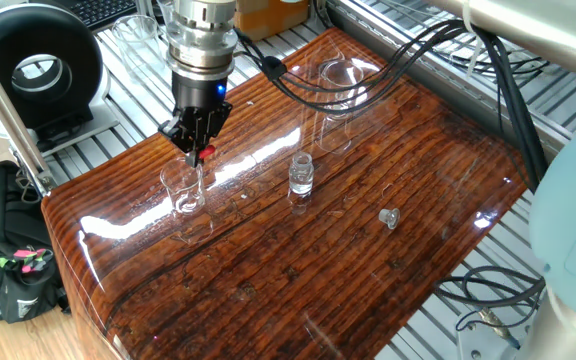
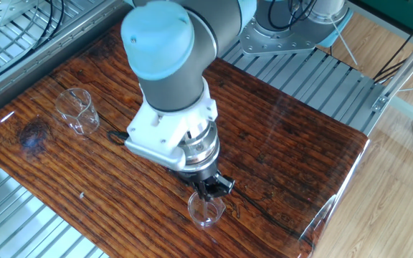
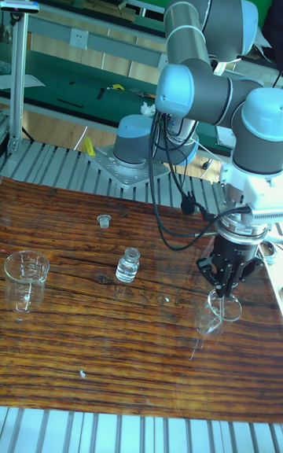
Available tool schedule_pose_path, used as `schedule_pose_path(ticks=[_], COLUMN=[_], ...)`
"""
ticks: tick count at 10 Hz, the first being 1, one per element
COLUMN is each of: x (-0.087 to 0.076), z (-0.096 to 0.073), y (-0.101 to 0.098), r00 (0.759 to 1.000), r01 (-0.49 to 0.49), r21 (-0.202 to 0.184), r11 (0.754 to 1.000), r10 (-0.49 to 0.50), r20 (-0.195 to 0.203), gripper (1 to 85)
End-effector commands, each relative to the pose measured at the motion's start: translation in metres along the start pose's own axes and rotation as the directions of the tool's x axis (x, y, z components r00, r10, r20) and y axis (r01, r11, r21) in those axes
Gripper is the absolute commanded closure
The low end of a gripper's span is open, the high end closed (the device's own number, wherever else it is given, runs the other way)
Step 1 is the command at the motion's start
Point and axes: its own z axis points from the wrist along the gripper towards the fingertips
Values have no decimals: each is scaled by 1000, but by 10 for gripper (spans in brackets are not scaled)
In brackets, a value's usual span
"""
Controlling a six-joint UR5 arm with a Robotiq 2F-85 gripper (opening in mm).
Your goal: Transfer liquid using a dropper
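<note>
My gripper (image 1: 197,147) is shut on the dropper (image 1: 204,154), holding it at the small red bulb. The thin clear tube hangs straight down into a small glass beaker (image 1: 183,190). From the other side, the gripper (image 2: 211,188) hovers right over that beaker (image 2: 206,213), near the table's edge. The tall view shows the gripper (image 3: 225,285) above the same beaker (image 3: 213,314). A small clear bottle (image 1: 301,175) stands uncapped to the right. I cannot make out the liquid in the tube or the beaker.
A large glass beaker (image 1: 336,104) stands at the far side of the wooden table (image 1: 368,260). A small loose cap (image 1: 389,217) lies right of the bottle. Black cables (image 1: 308,90) trail from the wrist across the table. A black round device (image 1: 36,68) sits off the left end.
</note>
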Motion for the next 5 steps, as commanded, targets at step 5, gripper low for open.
schedule_pose_path(ticks=[5], x=[12], z=[-12], y=[1], r00=[1000], r01=[16], r21=[4], r11=[1000], r10=[-16], r20=[-17], gripper=[840])
